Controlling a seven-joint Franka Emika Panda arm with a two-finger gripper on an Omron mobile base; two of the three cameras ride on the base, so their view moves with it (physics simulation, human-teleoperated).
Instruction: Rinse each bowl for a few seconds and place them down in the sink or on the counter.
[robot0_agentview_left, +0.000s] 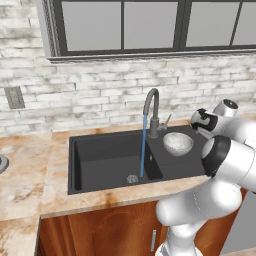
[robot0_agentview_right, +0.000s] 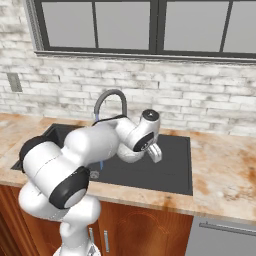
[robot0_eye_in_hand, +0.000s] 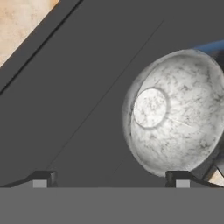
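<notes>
A pale bowl (robot0_agentview_left: 178, 143) with a mottled grey speckled inside stands upright on the flat shallow section of the black sink (robot0_agentview_left: 100, 165), just right of the grey tap (robot0_agentview_left: 151, 107). In the hand view the bowl (robot0_eye_in_hand: 175, 113) lies ahead and to the right of my gripper (robot0_eye_in_hand: 111, 179). The two fingertips are wide apart with nothing between them, so the gripper is open and clear of the bowl. In the right base view my gripper (robot0_agentview_right: 156, 154) hangs just above the sink's flat section. Marbled beige and orange counter (robot0_agentview_left: 25, 170) surrounds the sink.
A thin blue stream of water (robot0_agentview_left: 143, 147) runs from the tap into the deep basin near the drain (robot0_agentview_left: 132, 178). A brick wall and a window stand behind the sink. A wall socket (robot0_agentview_left: 14, 97) is at the far left. Brown cabinets sit below the counter.
</notes>
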